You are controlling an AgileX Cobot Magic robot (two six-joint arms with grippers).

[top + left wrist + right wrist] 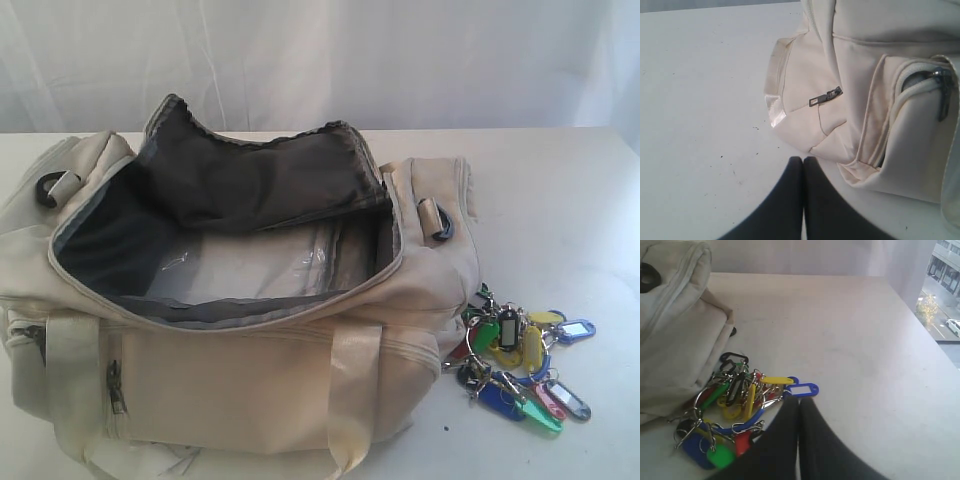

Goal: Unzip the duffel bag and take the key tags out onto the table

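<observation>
Hanging clenched and empty at the left wrist frame's lower centre, the left gripper (803,161) is just clear of the duffel bag (240,370). The bag's main compartment gapes unzipped, showing only dark lining and a glossy base. Lower right, the key tags (515,365) lie on the table (560,200) against the bag's end, seemingly delivered. The right gripper (799,402), likewise clenched and empty, hangs near them.
</observation>
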